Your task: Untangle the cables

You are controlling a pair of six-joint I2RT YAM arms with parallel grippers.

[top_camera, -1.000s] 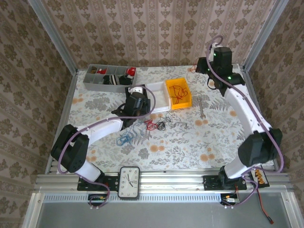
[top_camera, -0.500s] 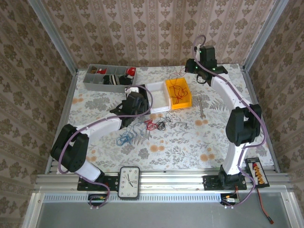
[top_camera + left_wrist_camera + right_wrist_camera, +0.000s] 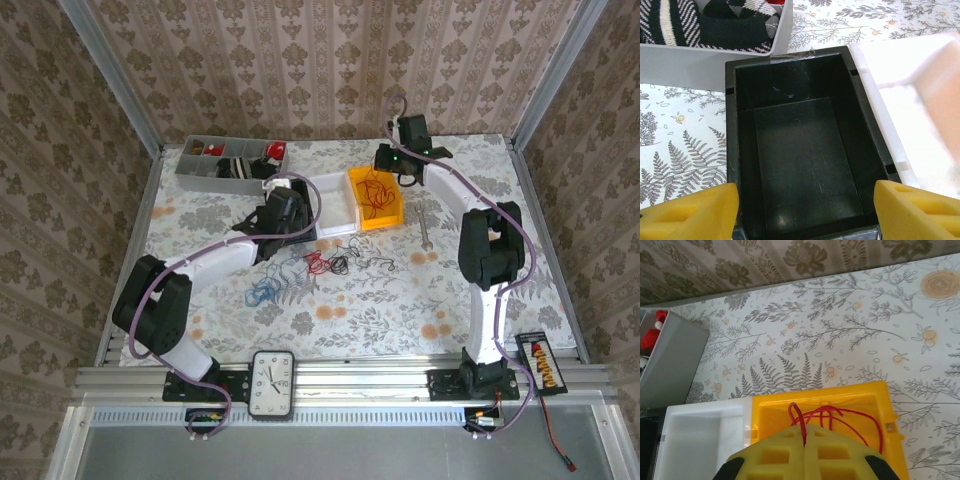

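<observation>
The right gripper (image 3: 805, 434) hangs over the yellow bin (image 3: 850, 396) at the far side of the table (image 3: 400, 300). Its pads are pressed together and pinch a strand of the red cable (image 3: 832, 412), whose loops lie in the bin below. The left gripper (image 3: 805, 205) hovers over the empty black bin (image 3: 800, 140), its two yellow fingers (image 3: 692, 212) spread wide apart and released. A white bin (image 3: 920, 90) sits between the black and yellow bins, touching both, and a grey tray (image 3: 715, 62) holding striped cloth stands just behind the black bin. In the overhead view more cables lie loose on the table, nearer the arms' bases. A red bundle (image 3: 318, 263) touches a black bundle (image 3: 341, 265), a thin dark strand (image 3: 380, 262) lies just to their right, and a blue bundle (image 3: 265, 291) lies apart on the left.
</observation>
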